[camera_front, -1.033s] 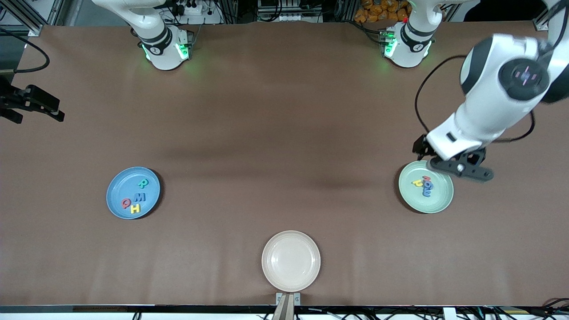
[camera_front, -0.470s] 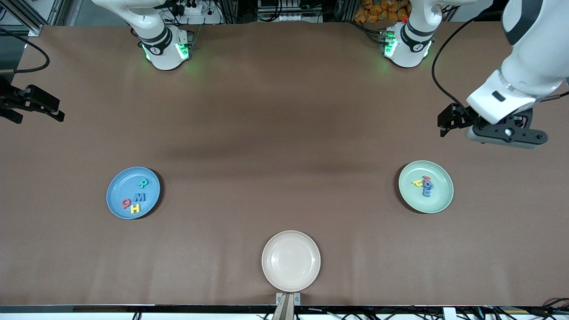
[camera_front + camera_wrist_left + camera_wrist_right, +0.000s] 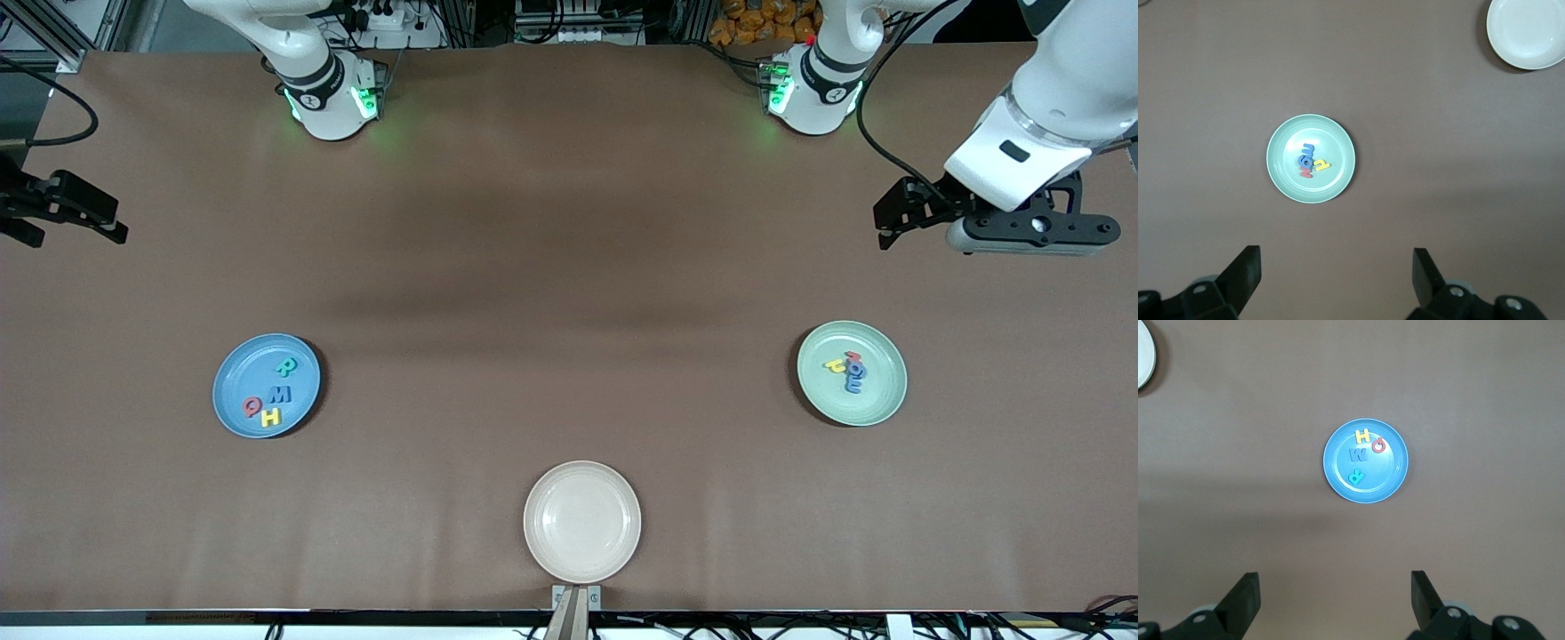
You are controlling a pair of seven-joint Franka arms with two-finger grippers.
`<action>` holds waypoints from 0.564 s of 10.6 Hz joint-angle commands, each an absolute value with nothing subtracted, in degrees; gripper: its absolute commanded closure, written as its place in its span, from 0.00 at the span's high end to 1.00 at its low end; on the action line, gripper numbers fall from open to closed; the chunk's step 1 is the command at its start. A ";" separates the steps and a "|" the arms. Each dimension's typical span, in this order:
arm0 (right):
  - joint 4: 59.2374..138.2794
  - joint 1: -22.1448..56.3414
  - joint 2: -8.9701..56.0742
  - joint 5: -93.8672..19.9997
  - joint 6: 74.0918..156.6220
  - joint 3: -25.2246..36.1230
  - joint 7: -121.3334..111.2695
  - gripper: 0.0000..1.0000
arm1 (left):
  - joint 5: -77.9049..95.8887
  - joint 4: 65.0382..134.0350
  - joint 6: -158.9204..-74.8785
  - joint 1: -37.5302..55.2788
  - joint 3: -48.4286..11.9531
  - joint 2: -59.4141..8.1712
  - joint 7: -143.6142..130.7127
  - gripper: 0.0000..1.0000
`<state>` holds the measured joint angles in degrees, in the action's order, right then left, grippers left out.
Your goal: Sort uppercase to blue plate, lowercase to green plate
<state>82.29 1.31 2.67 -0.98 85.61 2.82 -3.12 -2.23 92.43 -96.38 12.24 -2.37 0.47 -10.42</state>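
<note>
Left gripper [image 3: 892, 216] rose off green plate [image 3: 880, 402], jaws open; right gripper [image 3: 1335, 600] likewise.

My left gripper [image 3: 892, 216] hangs above the table [image 3: 569, 267], fingers spread wide; my right gripper [image 3: 1335, 600] likewise, waiting.

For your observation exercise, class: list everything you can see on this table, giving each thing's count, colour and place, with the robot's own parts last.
blue plate: one, light blue, toward the right arm's end of the table.
uppercase: four, teal, blue, red, yellow, on the blue plate.
green plate: one, pale mint, toward the left arm's end.
lowercase: four, yellow, red, two blue, bunched on the green plate.
beige plate: one, empty, nearest the front camera.
left gripper: open, empty, raised above the table.
right gripper: open, empty, high over the table, waiting.
</note>
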 commanded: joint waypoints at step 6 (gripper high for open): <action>82.88 0.09 2.20 -0.79 86.04 2.29 -4.48 1.00 | -0.79 92.72 -92.91 11.34 -1.32 3.78 -10.73 1.00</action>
<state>82.29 0.86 2.68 -0.98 85.61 2.89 -3.80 -2.22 92.35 -94.47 11.92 -1.79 2.35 -11.09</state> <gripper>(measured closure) 0.000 0.000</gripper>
